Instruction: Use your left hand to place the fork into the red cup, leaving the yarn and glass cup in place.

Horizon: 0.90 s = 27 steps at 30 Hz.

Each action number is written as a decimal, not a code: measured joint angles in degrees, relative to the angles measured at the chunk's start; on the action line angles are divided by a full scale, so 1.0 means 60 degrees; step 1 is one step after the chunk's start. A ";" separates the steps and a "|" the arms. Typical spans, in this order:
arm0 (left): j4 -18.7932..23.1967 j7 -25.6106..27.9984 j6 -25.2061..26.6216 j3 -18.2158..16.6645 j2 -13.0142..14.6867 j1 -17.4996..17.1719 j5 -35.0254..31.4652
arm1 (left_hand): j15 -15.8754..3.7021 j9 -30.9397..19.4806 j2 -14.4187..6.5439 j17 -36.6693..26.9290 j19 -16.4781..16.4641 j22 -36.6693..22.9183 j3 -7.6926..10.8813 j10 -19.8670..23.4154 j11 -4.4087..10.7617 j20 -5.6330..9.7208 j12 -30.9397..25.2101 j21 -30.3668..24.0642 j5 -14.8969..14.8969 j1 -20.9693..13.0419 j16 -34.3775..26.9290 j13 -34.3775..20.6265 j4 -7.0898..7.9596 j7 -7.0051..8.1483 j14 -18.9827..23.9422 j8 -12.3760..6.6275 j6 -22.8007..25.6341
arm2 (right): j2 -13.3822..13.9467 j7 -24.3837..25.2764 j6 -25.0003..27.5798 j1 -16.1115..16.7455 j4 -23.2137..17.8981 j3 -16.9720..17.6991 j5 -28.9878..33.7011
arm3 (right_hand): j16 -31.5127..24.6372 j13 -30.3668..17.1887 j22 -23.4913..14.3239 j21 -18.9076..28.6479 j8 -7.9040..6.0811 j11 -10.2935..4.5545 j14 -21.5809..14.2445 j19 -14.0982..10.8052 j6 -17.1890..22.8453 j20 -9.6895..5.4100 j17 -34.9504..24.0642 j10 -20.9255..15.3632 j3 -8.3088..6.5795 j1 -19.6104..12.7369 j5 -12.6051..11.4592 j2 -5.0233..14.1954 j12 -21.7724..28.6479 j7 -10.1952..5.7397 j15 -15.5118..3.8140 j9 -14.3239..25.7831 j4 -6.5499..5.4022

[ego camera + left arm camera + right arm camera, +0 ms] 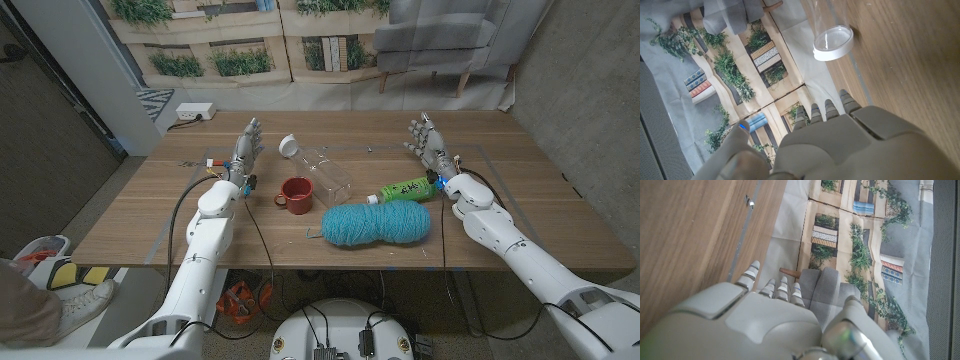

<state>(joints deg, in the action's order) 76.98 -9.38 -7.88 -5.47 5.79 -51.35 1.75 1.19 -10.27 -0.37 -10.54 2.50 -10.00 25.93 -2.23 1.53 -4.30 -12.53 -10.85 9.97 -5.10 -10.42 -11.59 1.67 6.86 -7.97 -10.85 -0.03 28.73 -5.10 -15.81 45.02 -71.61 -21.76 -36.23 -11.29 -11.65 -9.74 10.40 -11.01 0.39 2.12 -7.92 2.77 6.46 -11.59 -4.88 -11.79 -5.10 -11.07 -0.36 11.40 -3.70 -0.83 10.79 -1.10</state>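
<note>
The left hand (244, 150) stands empty with fingers apart near the table's (520, 215) left edge; bare wood separates it from the red cup (297, 194) just to its right. A clear glass cup (320, 170) lies on its side behind; teal yarn (376, 224) sits toward the front edge. The right hand (428, 140), empty, fingers spread, stands well apart. I cannot make out the fork for certain.

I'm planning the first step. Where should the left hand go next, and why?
Probably back toward the table's near edge. The left hand holds nothing and stands beyond the red cup, fingers raised. A thin metal piece lies by the yarn's left end. It may be the fork, though it is too small to be sure. The hand should pass left of the cup.
</note>
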 measured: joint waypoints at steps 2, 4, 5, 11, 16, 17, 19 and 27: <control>-0.0038 0.0119 -0.0049 0.0032 0.0024 0.0031 -0.0135 | 0.0000 0.0000 0.0000 0.0000 0.0000 0.0000 0.0000 0.0000 0.0000 0.0000 0.0000 0.0000 0.0000 0.0000 0.0000 0.0000 0.0000 0.0037 0.0000 0.0000 0.0037 | -0.0011 -0.0019 -0.0001 -0.0065 0.0090 -0.0003 0.0006 | 0.0000 0.0000 0.0000 0.0000 0.0000 0.0000 0.0000 0.0000 0.0000 0.0000 0.0000 0.0000 0.0000 0.0000 0.0000 0.0000 0.0000 0.0000 0.0000 0.0000 0.0000; -0.0097 0.0225 -0.0112 0.0060 0.0036 0.0066 -0.0221 | 0.0000 0.0000 0.0000 0.0000 0.0000 0.0000 0.0000 0.0012 0.0000 0.0000 0.0000 0.0000 0.0000 0.0000 0.0000 0.0000 0.0000 0.0012 0.0000 -0.0004 0.0120 | -0.0024 -0.0064 -0.0008 -0.0130 0.0174 -0.0005 0.0012 | 0.0000 0.0000 0.0000 0.0000 0.0000 0.0000 0.0000 0.0000 0.0000 0.0000 0.0000 0.0000 0.0000 0.0000 0.0000 0.0000 0.0000 0.0000 0.0000 0.0000 0.0000; -0.0108 0.0247 -0.0128 0.0066 0.0037 0.0071 -0.0241 | 0.0000 0.0000 0.0000 0.0000 0.0000 0.0000 0.0000 0.0077 -0.0001 0.0000 -0.0021 0.0000 0.0000 0.0000 0.0000 0.0000 0.0000 -0.0003 0.0000 -0.0041 0.0135 | -0.0028 -0.0071 -0.0010 -0.0146 0.0194 -0.0006 0.0014 | 0.0000 0.0000 0.0000 0.0000 0.0000 0.0000 -0.0001 0.0000 0.0000 0.0000 0.0000 0.0000 0.0000 0.0000 0.0000 0.0000 0.0000 0.0000 0.0000 0.0000 0.0000; -0.0224 0.0556 -0.0270 0.0151 0.0089 0.0114 -0.0476 | 0.0000 0.0000 0.0000 0.0000 -0.0037 0.0001 0.0040 0.0162 0.0017 0.0037 -0.0075 0.0000 0.0000 0.0000 0.0000 0.0001 -0.0040 0.0022 0.0000 -0.0075 0.0263 | -0.0073 -0.0218 -0.0051 -0.0314 0.0431 -0.0019 0.0031 | 0.0000 0.0000 0.0001 0.0000 0.0000 0.0000 -0.0001 0.0000 0.0000 0.0000 0.0001 0.0000 0.0000 0.0000 0.0000 0.0000 0.0000 0.0000 0.0000 -0.0001 0.0000; -0.0257 0.0780 -0.0357 0.0197 0.0098 0.0116 -0.0604 | -0.0085 0.0001 -0.0002 0.0026 -0.0036 0.0001 0.0040 0.0300 0.0016 0.0036 -0.0144 -0.0029 0.0000 -0.0002 0.0000 0.0001 -0.0040 0.0015 0.0086 -0.0077 0.0425 | -0.0086 -0.0298 -0.0063 -0.0398 0.0560 -0.0021 0.0037 | 0.0000 0.0000 0.0000 0.0040 0.0000 0.0000 -0.0001 0.0000 0.0000 0.0000 0.0001 0.0000 0.0000 0.0000 0.0000 0.0000 0.0000 0.0000 0.0000 -0.0001 0.0000; -0.0259 0.0864 -0.0385 0.0211 0.0103 0.0116 -0.0645 | -0.0086 0.0001 -0.0027 0.0027 -0.0042 0.0001 0.0040 0.0300 0.0017 0.0042 -0.0157 -0.0066 0.0000 -0.0027 -0.0013 0.0001 -0.0040 -0.0008 0.0086 -0.0115 0.0447 | -0.0091 -0.0305 -0.0063 -0.0418 0.0591 -0.0022 0.0037 | 0.0000 0.0000 0.0001 0.0040 0.0000 0.0000 -0.0001 0.0000 0.0000 0.0000 0.0000 0.0000 0.0000 0.0000 0.0000 0.0000 0.0000 0.0000 0.0001 -0.0001 0.0000; -0.0259 0.0967 -0.0410 0.0238 0.0118 0.0116 -0.0706 | -0.0086 0.0001 -0.0026 0.0027 -0.0088 0.0001 0.0040 0.0350 -0.0033 0.0088 -0.0157 -0.0077 0.0000 -0.0025 -0.0074 0.0001 -0.0040 0.0019 0.0087 -0.0149 0.0497 | -0.0096 -0.0339 -0.0067 -0.0446 0.0635 -0.0023 0.0038 | 0.0000 0.0000 0.0001 0.0040 0.0000 0.0000 -0.0001 0.0000 0.0000 0.0000 0.0001 0.0000 0.0000 0.0000 0.0000 0.0000 0.0000 0.0000 0.0001 -0.0001 0.0000; -0.0123 0.1395 -0.0431 0.0405 0.0269 0.0055 -0.1057 | -0.0086 0.0001 -0.0025 0.0026 -0.0088 0.0002 0.0078 0.0400 0.0017 0.0088 -0.0157 -0.0077 0.0000 -0.0025 -0.0074 0.0001 -0.0079 0.0034 0.0086 -0.0148 0.0511 | -0.0110 -0.0428 -0.0090 -0.0557 0.0803 -0.0041 0.0079 | 0.0000 0.0000 0.0001 0.0040 0.0001 0.0001 -0.0001 0.0000 0.0000 0.0000 0.0001 -0.0001 0.0000 0.0000 0.0000 0.0000 0.0000 0.0001 0.0001 -0.0001 0.0000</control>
<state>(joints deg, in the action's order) 76.24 -1.00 -10.46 -3.04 7.40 -51.02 -4.59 0.68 -10.26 -0.52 -10.39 1.97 -9.99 26.40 0.18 1.63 -3.78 -13.47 -11.31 9.97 -5.25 -10.86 -11.59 1.20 7.06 -7.45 -11.74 3.03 28.07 -7.67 -16.35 41.67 -66.79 -22.00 -35.76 -11.29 -11.64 -9.74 10.64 -11.01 0.40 2.11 -7.92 2.77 6.46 -11.58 -4.88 -11.79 -5.10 -11.07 -0.36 11.40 -3.70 -0.82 10.79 -1.10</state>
